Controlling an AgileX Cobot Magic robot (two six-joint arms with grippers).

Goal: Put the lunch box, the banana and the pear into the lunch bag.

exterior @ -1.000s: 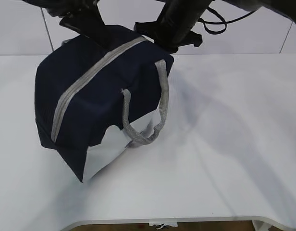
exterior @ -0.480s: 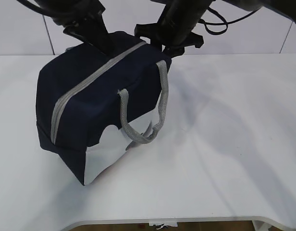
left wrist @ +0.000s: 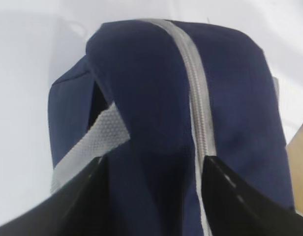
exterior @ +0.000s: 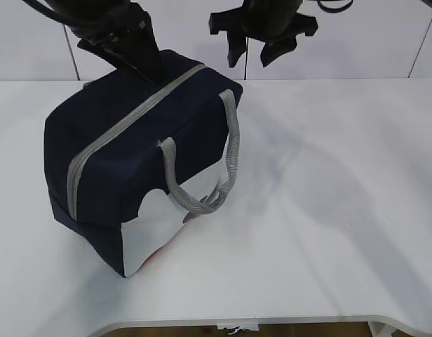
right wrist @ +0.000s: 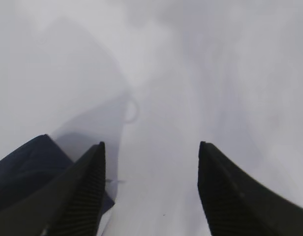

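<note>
The navy lunch bag (exterior: 132,161) stands on the white table, its grey zipper (exterior: 125,123) closed along the top and one grey handle (exterior: 230,154) hanging over a white side patch (exterior: 160,225). My left gripper (exterior: 149,70) sits at the bag's far top end. In the left wrist view it (left wrist: 154,164) is open, its fingers either side of the bag's top fabric (left wrist: 156,98). My right gripper (exterior: 252,56) hangs open above the bag's far right corner, touching nothing; only table shows between its fingers (right wrist: 151,147). The lunch box, banana and pear are out of view.
White table (exterior: 342,175) stretches to the right of the bag and in front of it, down to the front edge (exterior: 237,323). A pale panelled wall (exterior: 384,42) rises behind the table.
Both grippers have opened from shut. The right gripper has risen clear of the bag's top. The bag has sunk and shifted slightly left on the table.
</note>
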